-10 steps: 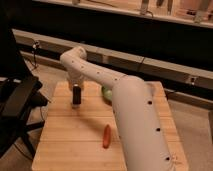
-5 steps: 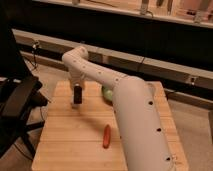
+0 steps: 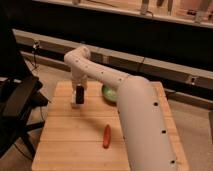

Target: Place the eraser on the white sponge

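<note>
My white arm reaches from the lower right across the wooden table (image 3: pixel 65 145). Its dark gripper (image 3: pixel 79 96) points straight down over the far left part of the table, its tip well above the surface. I cannot tell an eraser apart from the dark gripper. No white sponge shows in the camera view; it may be hidden behind the arm.
A green rounded object (image 3: pixel 108 93) lies at the back of the table, right of the gripper and partly behind the arm. An orange-red elongated object (image 3: pixel 106 136) lies in the middle front. A black chair (image 3: pixel 17 102) stands left of the table.
The gripper and the arm's upper bend have shifted slightly to the right. The objects on the table have not moved.
</note>
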You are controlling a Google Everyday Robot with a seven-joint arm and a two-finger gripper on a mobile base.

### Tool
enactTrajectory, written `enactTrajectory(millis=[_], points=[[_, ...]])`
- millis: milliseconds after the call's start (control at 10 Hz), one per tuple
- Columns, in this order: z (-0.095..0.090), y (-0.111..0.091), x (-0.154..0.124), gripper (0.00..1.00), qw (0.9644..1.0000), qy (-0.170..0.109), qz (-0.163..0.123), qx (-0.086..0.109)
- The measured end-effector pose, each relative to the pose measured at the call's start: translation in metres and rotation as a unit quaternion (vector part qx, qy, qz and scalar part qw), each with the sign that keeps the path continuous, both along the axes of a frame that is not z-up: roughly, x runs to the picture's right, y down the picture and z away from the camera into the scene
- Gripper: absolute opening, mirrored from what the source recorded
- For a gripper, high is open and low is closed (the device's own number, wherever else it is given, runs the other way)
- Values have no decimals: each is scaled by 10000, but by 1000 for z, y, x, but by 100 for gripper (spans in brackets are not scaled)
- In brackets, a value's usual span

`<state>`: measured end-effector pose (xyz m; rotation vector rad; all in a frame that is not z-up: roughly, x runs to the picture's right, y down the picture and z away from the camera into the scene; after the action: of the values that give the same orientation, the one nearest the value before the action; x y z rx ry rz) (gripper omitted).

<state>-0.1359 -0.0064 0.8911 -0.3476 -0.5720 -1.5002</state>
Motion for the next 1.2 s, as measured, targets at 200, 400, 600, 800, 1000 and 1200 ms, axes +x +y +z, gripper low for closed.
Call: enactTrajectory(millis=[200, 400, 600, 800, 1000, 1200], points=[[-11, 3, 4, 0, 9998, -152, 162, -28], [-22, 2, 22, 0, 9991, -227, 371, -27], [-35, 0, 33, 0, 9982, -289, 531, -28], [-42, 1, 49, 0, 9977, -246, 633, -43], [-47, 6, 52, 0, 9974, -205, 680, -75], [-51, 10, 67, 0, 9969, -66, 784, -82]])
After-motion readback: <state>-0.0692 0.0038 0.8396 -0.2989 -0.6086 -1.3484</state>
